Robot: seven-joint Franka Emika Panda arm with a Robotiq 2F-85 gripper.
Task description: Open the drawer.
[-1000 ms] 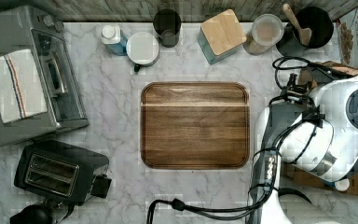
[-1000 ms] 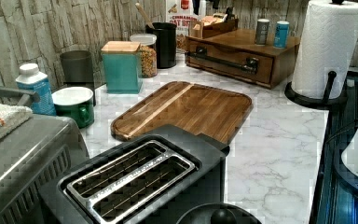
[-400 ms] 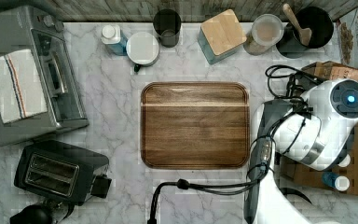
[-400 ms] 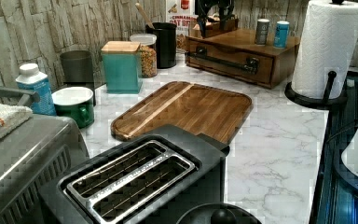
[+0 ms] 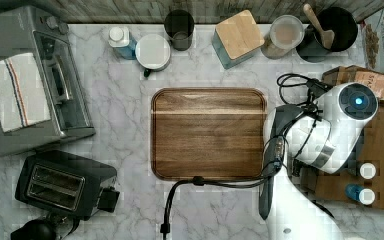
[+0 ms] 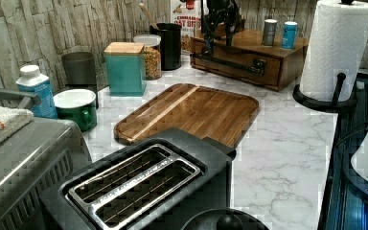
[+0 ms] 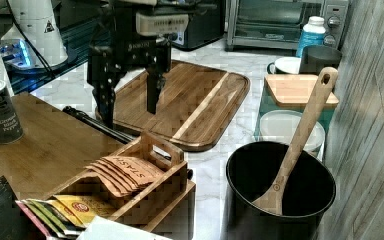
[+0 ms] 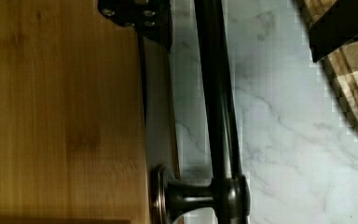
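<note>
The gripper [image 7: 130, 102] hangs with fingers spread, straddling the black bar handle [image 8: 216, 107] of the drawer [image 6: 237, 60], which sits shut in the cabinet at the left view's back, right of centre. Lower until the bar lies between the pads (one finger behind it, beside the drawer front), close firmly, then pull straight out toward the tray board [image 5: 208, 134], keeping level

The robot arm [image 5: 325, 135] covers the drawer [image 6: 239, 60] front in the top view. In the wrist view the black bar handle [image 8: 219, 107] runs off the picture beyond its mounting post, and both fingers [image 8: 340, 23] of the tool [image 7: 129, 95] are cropped.
</note>
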